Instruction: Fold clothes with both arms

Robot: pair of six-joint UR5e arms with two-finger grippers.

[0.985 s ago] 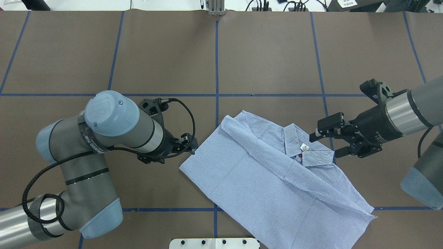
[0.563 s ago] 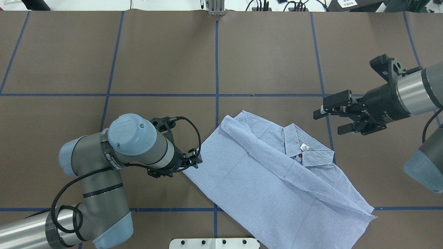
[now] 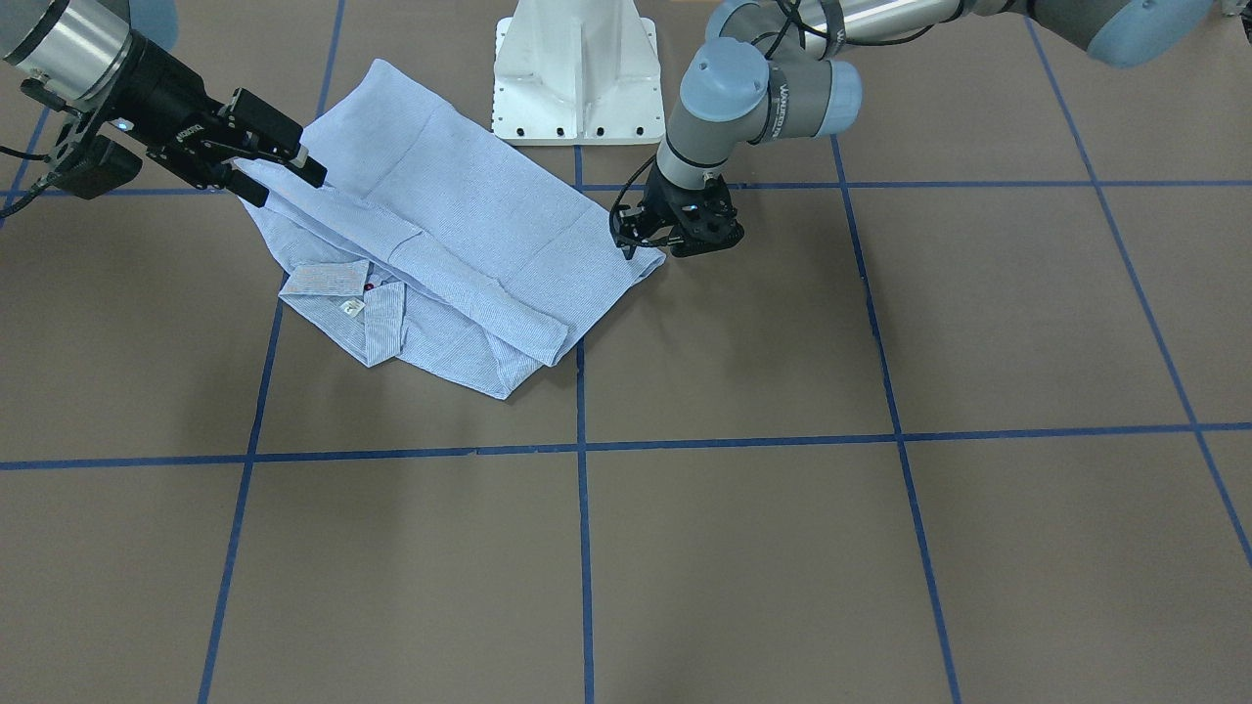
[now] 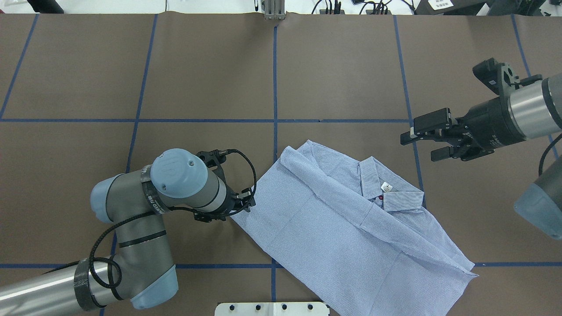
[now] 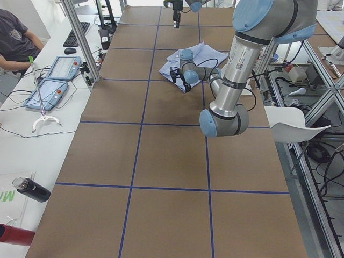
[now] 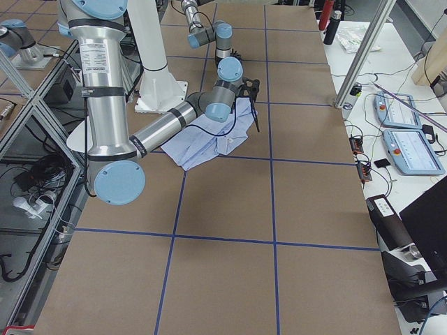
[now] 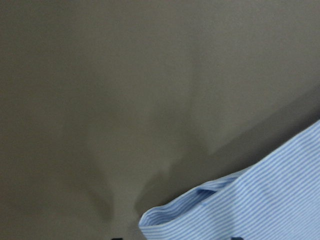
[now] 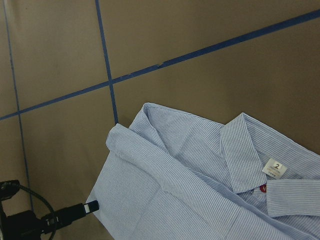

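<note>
The clothes are one light blue striped shirt (image 4: 342, 224), folded and lying flat near the robot's side of the table, collar (image 4: 386, 186) toward the right. It also shows in the front-facing view as the shirt (image 3: 460, 244). My left gripper (image 4: 247, 204) is low at the shirt's left corner. In the left wrist view that hem corner (image 7: 200, 207) sits between the two fingertips, which stand apart, so the gripper is open. My right gripper (image 4: 417, 147) hovers open and empty above the table, to the right of and beyond the collar.
The white pedestal base (image 3: 577, 78) stands just behind the shirt at the table's near edge. Blue tape lines (image 4: 275, 87) grid the brown table. A person sits at a side desk (image 5: 16, 37) with tablets, off the table's far side.
My left gripper has moved down and toward the shirt's left corner. My right gripper has pulled back from the collar, away from the robot, still open. The shirt has not moved.
</note>
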